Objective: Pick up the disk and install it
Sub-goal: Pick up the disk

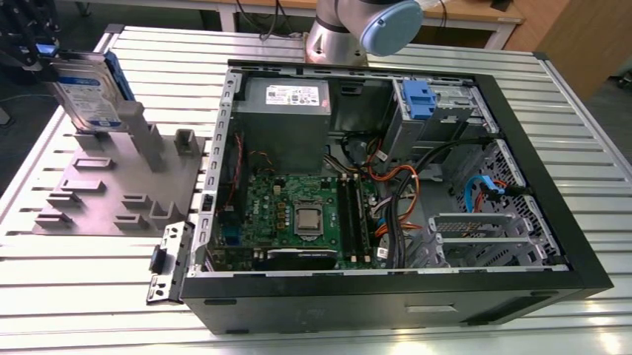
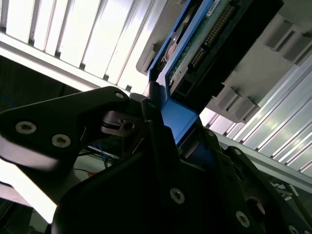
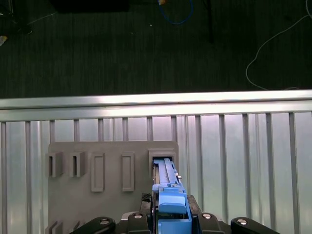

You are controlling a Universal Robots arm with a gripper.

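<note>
Disk (image 1: 91,92) upright, clamped in tool (image 1: 41,59) (by blue frame); at grey fixture (image 1: 109,185)

The disk (image 1: 91,92) stands in the holder block (image 1: 109,185) on the table (image 1: 59,296), at the exterior view's left of the computer (image 1: 395,185).

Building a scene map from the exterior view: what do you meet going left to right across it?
the disk → grey power supply box → blue drive latch → blue cable. The last three sit inside the open computer case. The fixture plate is left out because it overlaps the disk.
</note>
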